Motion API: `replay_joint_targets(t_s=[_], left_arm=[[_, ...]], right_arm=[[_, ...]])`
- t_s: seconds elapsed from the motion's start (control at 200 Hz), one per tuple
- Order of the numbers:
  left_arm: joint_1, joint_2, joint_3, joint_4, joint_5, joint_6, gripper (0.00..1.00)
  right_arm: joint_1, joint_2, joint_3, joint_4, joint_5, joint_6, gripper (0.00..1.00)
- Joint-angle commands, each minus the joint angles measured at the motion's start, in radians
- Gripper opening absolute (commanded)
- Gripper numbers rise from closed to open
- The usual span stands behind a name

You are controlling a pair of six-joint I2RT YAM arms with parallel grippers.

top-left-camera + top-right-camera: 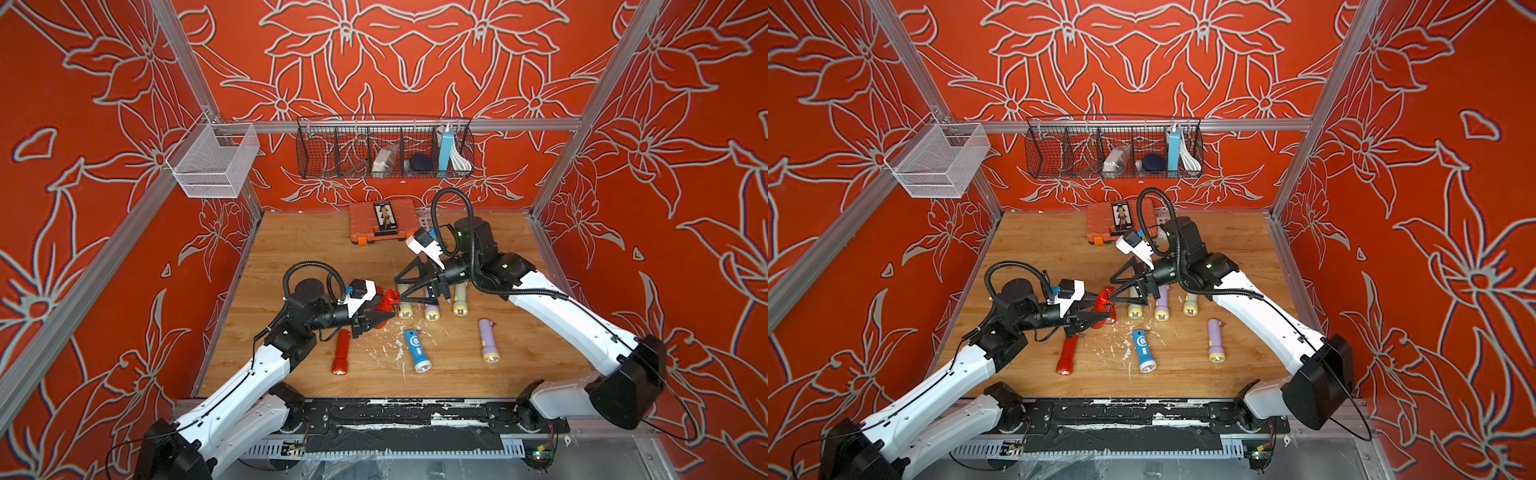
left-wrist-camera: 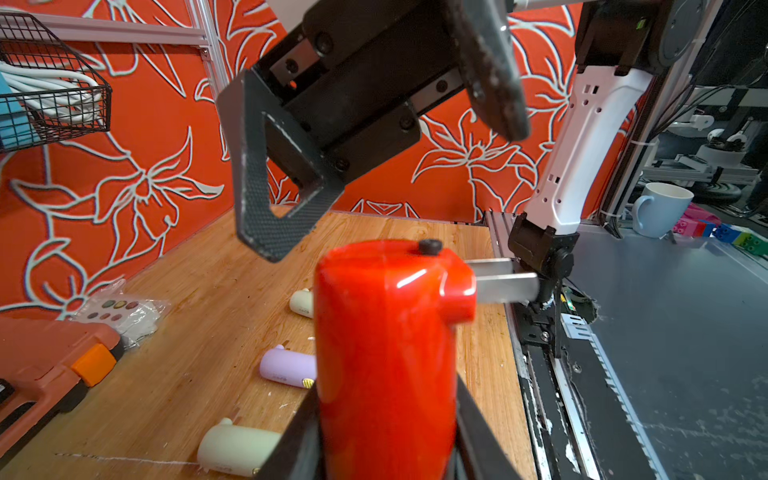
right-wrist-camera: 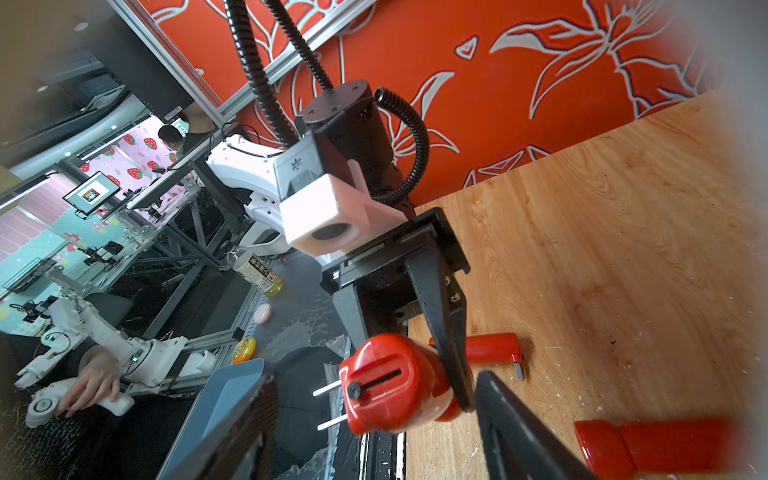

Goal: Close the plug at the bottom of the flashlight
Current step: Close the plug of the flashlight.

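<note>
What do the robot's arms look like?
The left arm and right arm have white shells with black joints. A black ribbed cable loops over each wrist, beside a white camera box. The fingers are black open triangles.

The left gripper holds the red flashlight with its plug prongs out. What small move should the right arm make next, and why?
Probably shift the open right gripper so one finger meets the two prongs and can fold them in. They stick out of the red flashlight, which the left gripper clamps.
</note>
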Motion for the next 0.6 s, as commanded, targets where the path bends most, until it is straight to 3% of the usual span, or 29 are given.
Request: replay_joint_targets(t_s=[0.0, 0.3, 0.596], left_arm=[[-0.006, -0.006, 0.007, 0.041, 0.036, 0.018, 0.00], [-0.010, -0.009, 0.009, 0.042, 0.060, 0.011, 0.00], [-0.011, -0.017, 0.010, 0.044, 0.063, 0.007, 0.00]], right_arm=[[0.012, 0.027, 0.026, -0.021, -0.019, -0.049, 0.73], [0.033, 0.051, 0.031, -0.035, 0.002, -0.051, 0.68], [0.040, 0.051, 0.017, -0.030, 0.010, -0.046, 0.50]])
